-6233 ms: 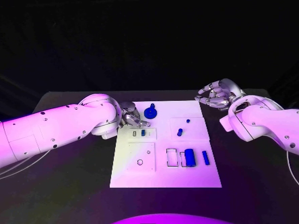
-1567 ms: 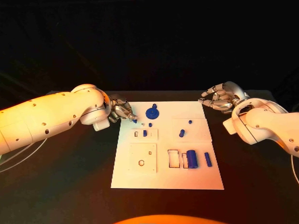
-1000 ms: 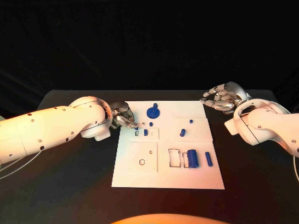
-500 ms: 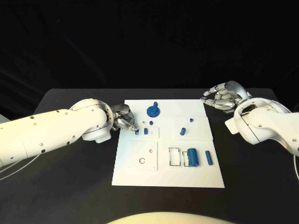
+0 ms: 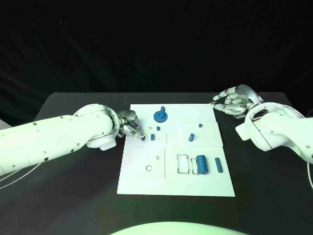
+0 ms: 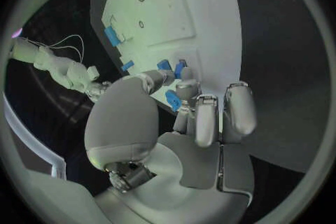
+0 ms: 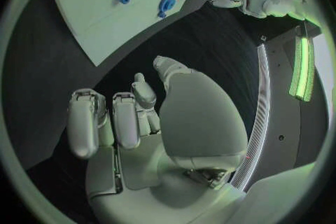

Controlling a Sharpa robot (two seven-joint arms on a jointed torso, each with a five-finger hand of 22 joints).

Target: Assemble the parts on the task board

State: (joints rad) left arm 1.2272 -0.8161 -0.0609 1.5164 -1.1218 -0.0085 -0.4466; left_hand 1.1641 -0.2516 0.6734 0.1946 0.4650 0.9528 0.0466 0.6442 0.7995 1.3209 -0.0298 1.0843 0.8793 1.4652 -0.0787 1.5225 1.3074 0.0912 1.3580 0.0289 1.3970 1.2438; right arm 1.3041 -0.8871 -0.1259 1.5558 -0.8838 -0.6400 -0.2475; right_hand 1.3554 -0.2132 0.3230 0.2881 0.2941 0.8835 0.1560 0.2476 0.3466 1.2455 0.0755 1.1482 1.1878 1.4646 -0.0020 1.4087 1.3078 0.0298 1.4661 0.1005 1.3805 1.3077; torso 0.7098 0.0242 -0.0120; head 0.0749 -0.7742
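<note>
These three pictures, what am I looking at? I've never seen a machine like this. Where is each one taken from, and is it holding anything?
It is a robot with two white arms ending in silver hands. The square picture comes from a camera on its head, looking down at a black table. The two round ones come from cameras at its wrists, just behind each hand. On the table lies a white task board carrying small blue parts, such as a round blue piece and a blue cylinder. The left hand is at the board's edge, pinching a small blue part in its fingertips. The right hand hangs beside the board's far corner with fingers curled, holding nothing.
</note>
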